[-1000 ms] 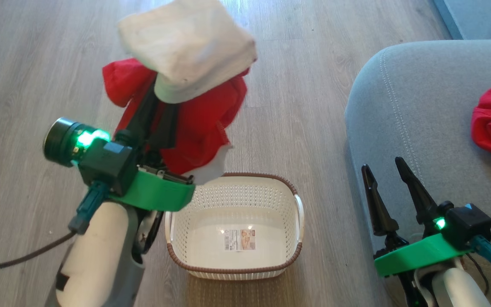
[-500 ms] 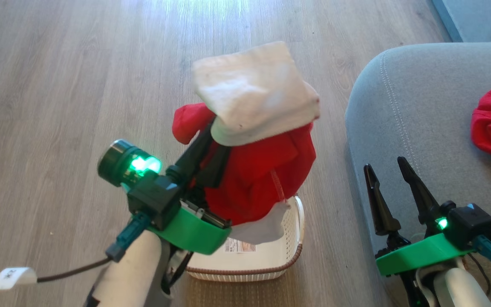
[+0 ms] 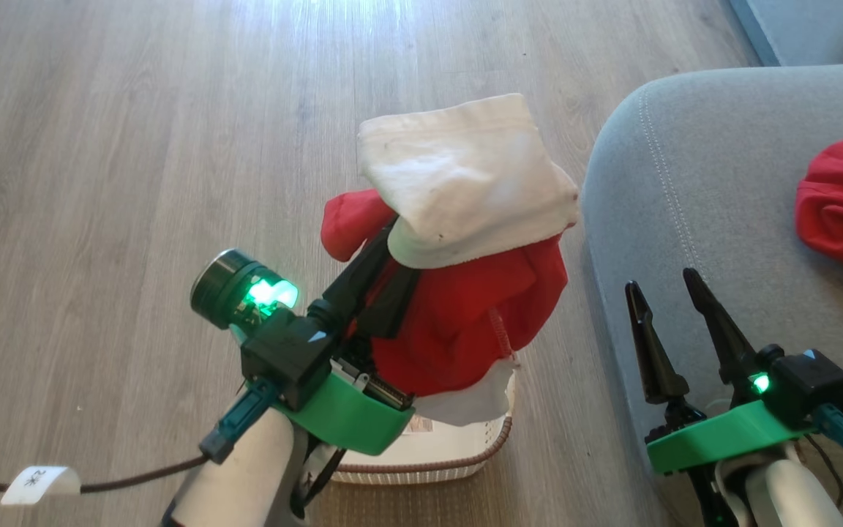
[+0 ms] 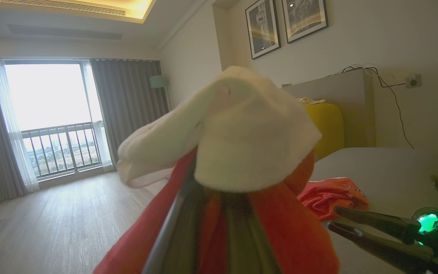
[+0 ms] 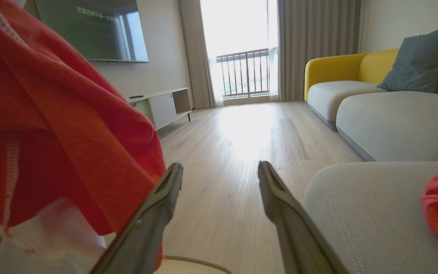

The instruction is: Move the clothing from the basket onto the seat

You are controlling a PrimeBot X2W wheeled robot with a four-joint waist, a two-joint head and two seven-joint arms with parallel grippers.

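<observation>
My left gripper [image 3: 392, 252] is shut on the clothing [image 3: 465, 315], a red garment with a white panel draped over the fingertips, held in the air above the basket [image 3: 429, 461]. The garment and my forearm hide most of the basket. The left wrist view has the same garment [image 4: 242, 129] covering my dark fingers. The grey seat [image 3: 685, 183] lies just to the right, with a second red garment [image 3: 842, 197] on it. My right gripper [image 3: 659, 279] stands open and empty over the seat's left edge; its wrist view shows the spread fingers [image 5: 219, 169] beside the hanging garment [image 5: 59, 125].
Wood floor [image 3: 136, 146] stretches to the left and ahead. A yellow sofa with grey cushions [image 5: 394, 118] stands beyond the seat, a low TV cabinet [image 5: 162, 108] across the room. A tagged cable [image 3: 41, 483] trails from my left arm.
My left gripper has carried the garment to the right, from left of the basket to above it and nearer the seat. The right gripper has stayed where it was.
</observation>
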